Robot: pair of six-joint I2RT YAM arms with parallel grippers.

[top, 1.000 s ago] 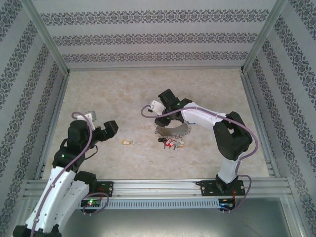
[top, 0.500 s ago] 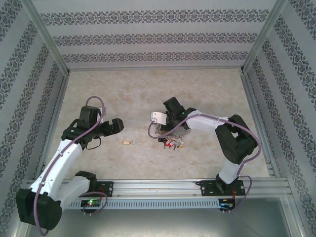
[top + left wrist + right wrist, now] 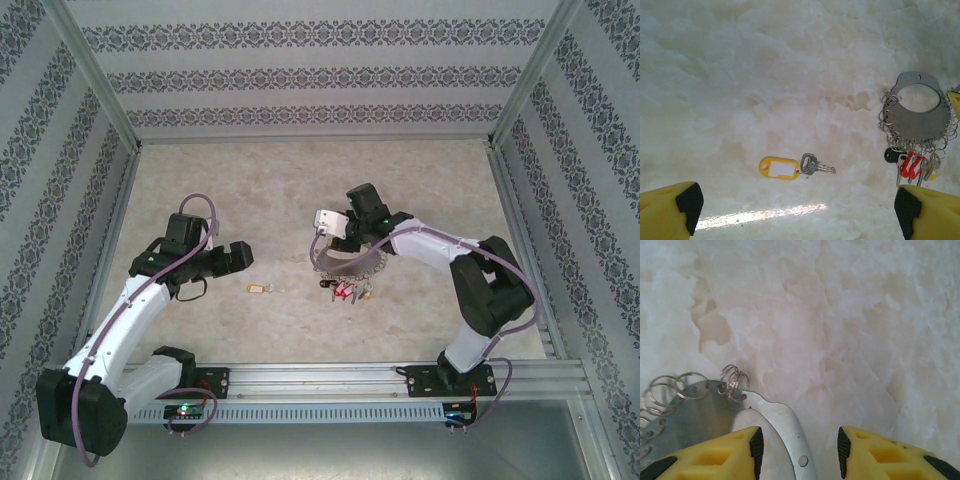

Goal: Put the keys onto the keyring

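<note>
- One loose key [image 3: 816, 165] with a yellow tag [image 3: 780, 168] lay flat on the pale desk [image 3: 250, 180], between the two arms and well apart from the keyring [image 3: 920, 117].
- The left hand [image 3: 232, 258] hung above the desk near that key, fingers spread wide, nothing in them.
- The right hand [image 3: 799, 450] sat over the keyring, fingers part-way apart, above its flat rim and not clamped on it.
- Several keys [image 3: 914, 166], red and black tags among them, bunched at the keyring's near edge.

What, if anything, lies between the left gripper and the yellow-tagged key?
Nothing visible does: only bare table separates the open left gripper from the yellow-tagged key, and the keyring lies off to one side.
</note>
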